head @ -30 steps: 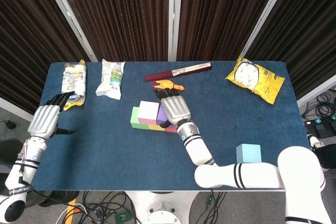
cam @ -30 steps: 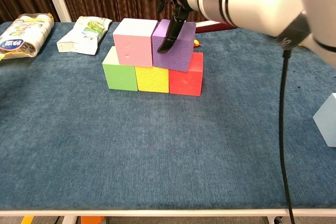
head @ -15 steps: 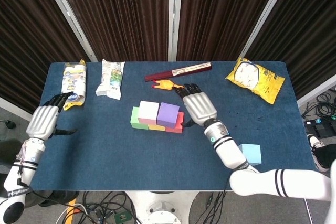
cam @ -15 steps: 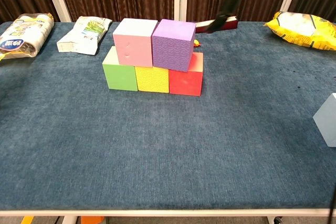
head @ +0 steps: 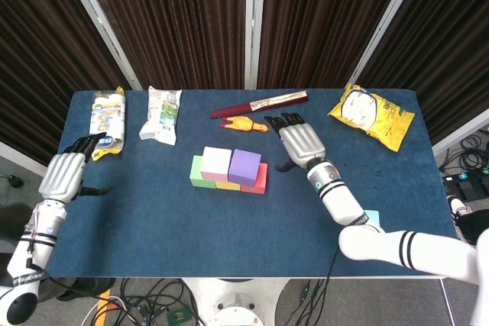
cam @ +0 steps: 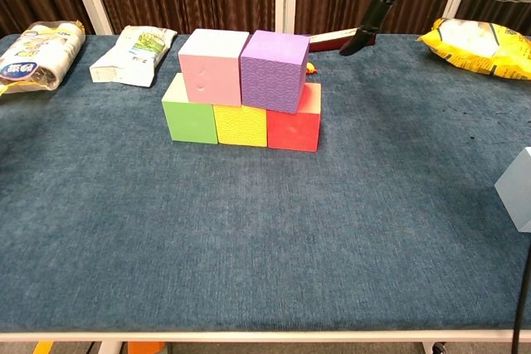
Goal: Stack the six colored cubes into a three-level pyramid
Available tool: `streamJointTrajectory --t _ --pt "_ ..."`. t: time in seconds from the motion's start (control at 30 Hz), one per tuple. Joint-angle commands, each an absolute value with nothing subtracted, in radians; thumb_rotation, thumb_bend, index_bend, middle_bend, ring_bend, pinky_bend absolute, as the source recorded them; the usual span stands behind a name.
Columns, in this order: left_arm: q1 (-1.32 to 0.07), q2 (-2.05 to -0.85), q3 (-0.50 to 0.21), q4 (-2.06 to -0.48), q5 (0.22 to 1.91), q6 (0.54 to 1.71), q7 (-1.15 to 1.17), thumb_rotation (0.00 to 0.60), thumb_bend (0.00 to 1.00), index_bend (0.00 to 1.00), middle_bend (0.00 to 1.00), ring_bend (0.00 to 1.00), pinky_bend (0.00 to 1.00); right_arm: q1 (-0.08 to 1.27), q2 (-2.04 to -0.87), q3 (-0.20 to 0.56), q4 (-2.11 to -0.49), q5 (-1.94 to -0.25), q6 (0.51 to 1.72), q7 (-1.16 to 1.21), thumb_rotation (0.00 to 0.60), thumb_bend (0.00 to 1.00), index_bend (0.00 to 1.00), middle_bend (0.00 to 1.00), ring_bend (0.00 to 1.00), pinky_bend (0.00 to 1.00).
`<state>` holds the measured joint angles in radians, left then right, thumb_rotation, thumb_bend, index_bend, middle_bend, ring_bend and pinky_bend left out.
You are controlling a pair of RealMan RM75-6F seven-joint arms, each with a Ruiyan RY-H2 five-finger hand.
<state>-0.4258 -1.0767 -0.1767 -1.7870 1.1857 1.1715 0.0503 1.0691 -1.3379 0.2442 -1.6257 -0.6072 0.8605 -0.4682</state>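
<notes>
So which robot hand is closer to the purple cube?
The right hand. It hovers just to the right of the purple cube, holding nothing. The left hand is far off at the table's left edge, near a snack packet.

No word, brand or number can be read. The white and yellow plastic packet lying just past the left hand carries blue characters, too blurred to make out. The white and green foil pouch beside it and the yellow crinkled snack bag, on the table beyond the right hand, show printing too small to tell.
</notes>
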Motion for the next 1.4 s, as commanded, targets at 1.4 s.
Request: streamJointTrajectory --t 1.4 --pt "-0.418 -1.08 -0.174 -1.786 1.175 1.166 0.05 0.6 0.02 0.1 0.12 0.1 0.26 1.162 -1.469 0.244 -1.429 -0.601 0.791 -0.432 0.6 0.01 0.0 0.11 0.0 0.0"
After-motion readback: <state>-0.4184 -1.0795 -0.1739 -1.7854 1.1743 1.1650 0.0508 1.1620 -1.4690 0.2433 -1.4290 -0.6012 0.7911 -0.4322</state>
